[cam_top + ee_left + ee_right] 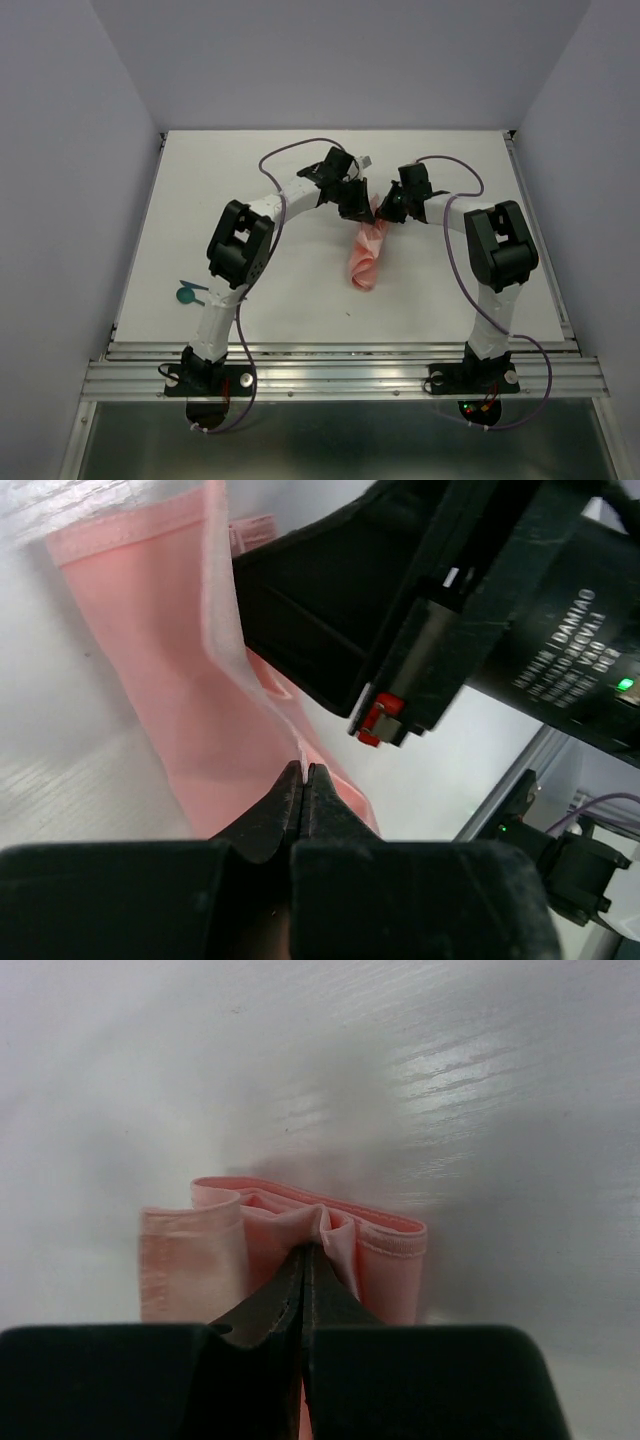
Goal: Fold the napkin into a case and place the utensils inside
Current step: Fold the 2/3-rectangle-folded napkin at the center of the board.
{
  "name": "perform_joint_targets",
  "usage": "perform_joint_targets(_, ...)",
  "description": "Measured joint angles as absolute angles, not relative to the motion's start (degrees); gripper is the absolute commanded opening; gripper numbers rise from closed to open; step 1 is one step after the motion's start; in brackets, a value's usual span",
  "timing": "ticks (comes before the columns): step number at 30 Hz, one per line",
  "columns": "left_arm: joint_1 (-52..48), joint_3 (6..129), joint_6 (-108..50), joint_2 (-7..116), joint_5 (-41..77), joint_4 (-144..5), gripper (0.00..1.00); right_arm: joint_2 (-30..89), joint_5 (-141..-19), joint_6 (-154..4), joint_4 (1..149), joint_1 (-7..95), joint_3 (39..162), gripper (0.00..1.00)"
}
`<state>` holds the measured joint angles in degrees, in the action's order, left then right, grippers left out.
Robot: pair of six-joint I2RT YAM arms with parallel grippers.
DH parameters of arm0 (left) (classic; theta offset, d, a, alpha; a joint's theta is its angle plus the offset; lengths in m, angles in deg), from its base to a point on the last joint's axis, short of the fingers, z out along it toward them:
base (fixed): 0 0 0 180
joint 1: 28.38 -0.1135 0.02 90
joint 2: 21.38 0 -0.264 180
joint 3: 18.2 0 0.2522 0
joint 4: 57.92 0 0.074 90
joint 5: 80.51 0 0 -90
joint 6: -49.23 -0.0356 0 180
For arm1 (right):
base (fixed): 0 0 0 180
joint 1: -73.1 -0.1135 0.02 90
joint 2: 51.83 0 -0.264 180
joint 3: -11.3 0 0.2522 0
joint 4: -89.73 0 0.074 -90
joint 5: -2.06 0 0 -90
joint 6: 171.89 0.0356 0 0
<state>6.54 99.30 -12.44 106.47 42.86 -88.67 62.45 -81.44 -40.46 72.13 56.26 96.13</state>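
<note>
Salmon-pink cloth lies near the middle of a white table (420, 300), seen from above: the napkin (365, 258), gathered into a narrow, creased strip. It runs from the far centre of the table back toward the arms' bases, and its near end looks loosely bunched. Its far end sits where the two arms meet.

In the left wrist view, the left gripper (303, 777) has its black fingers pressed together, pinching a thin edge of the napkin between the tips. The cloth spreads away from the tips in a flat pink band with a stitched hem along its far end. The black body of the right gripper (420, 630) hangs just beside it, over the cloth.

In the right wrist view, the right gripper's fingers are also pressed together, clamped on a gathered pleat of the napkin. Several folded layers stack up here, with hemmed edges curling out on both sides of the fingertips. Whether these layers form a pocket cannot be told.

The teal-green utensils (188, 292) lie on the table well apart from the napkin, at the left side close to the left arm's lower link. One shows a small round end. Their number cannot be told.

Purple cables (300, 145) loop over both arms.
</note>
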Motion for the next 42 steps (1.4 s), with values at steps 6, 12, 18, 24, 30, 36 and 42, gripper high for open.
perform_joint_targets(6,6.8,101.4,-14.4,108.4,39.4,-92.8,0.17,62.2,-81.4,-40.2,72.7,56.3,95.5,0.01)
perform_joint_targets(12,6.8,101.8,-15.9,108.4,35.4,-94.0,0.17,62.1,-81.4,-40.0,72.8,56.3,95.4,0.01)
perform_joint_targets(18,6.8,101.8,-15.9,107.9,34.6,-94.0,0.17,62.1,-81.5,-40.0,72.9,56.3,95.3,0.01)
perform_joint_targets(24,6.8,101.7,-15.7,106.1,34.9,-93.9,0.32,61.4,-81.4,-40.0,73.1,56.3,94.3,0.01)
perform_joint_targets(30,6.8,101.7,-15.1,103.4,35.3,-93.7,0.34,61.4,-81.4,-40.0,73.1,56.3,94.3,0.01)
perform_joint_targets(36,6.8,101.6,-15.0,102.9,36.0,-93.5,0.22,61.4,-81.4,-40.0,73.1,56.3,94.3,0.01)
perform_joint_targets(42,6.9,101.0,-14.8,102.9,36.0,-93.4,0.34,61.0,-81.4,-40.0,73.2,56.3,93.7,0.01)
